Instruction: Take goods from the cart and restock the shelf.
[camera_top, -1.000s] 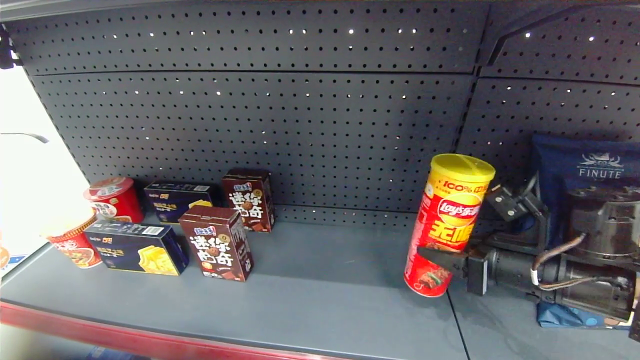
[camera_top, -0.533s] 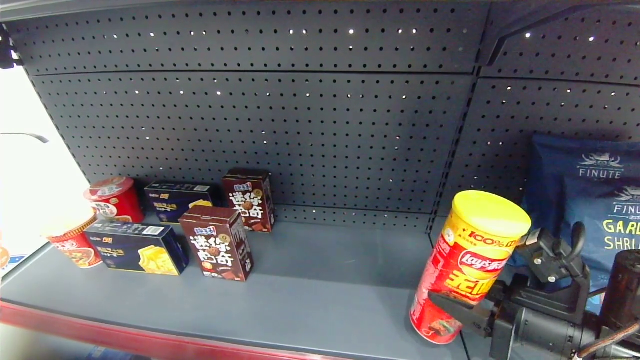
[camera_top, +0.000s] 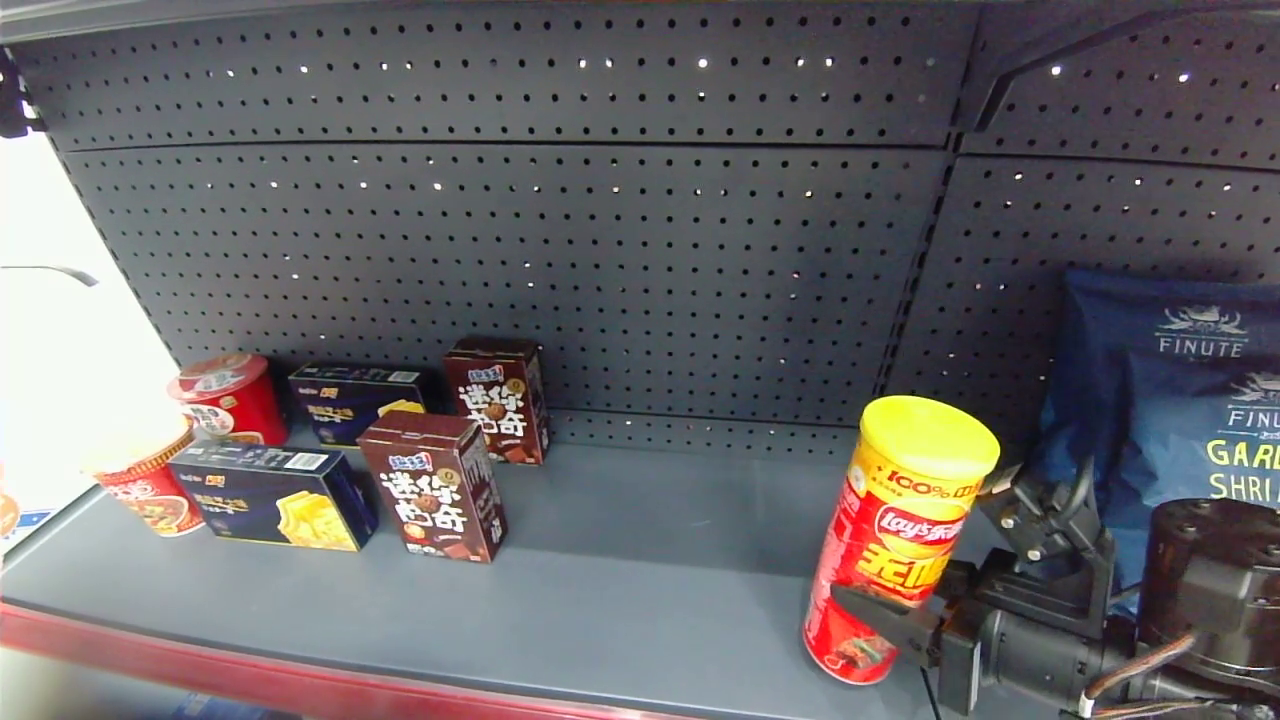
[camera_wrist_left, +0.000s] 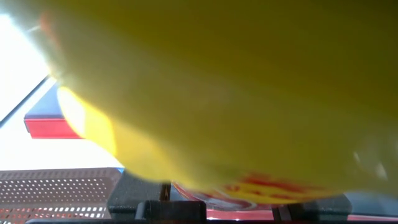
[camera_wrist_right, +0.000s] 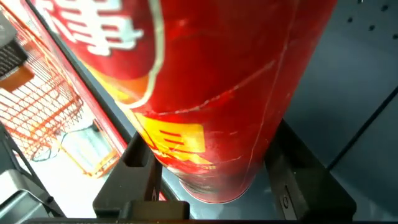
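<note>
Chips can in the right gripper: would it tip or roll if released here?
Probably tippy: the chips can is tall, narrow and leaning slightly in the right gripper. Once over, its round body would likely roll on the flat shelf. It seems stiff under the grip.

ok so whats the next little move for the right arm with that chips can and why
Probably tip the chips can upright and set it down about where it is on the shelf. The right gripper is shut on its lower half, the can leans with its lid toward the blue bags, and its base is near the shelf's front edge; whether it touches, I cannot tell.
</note>
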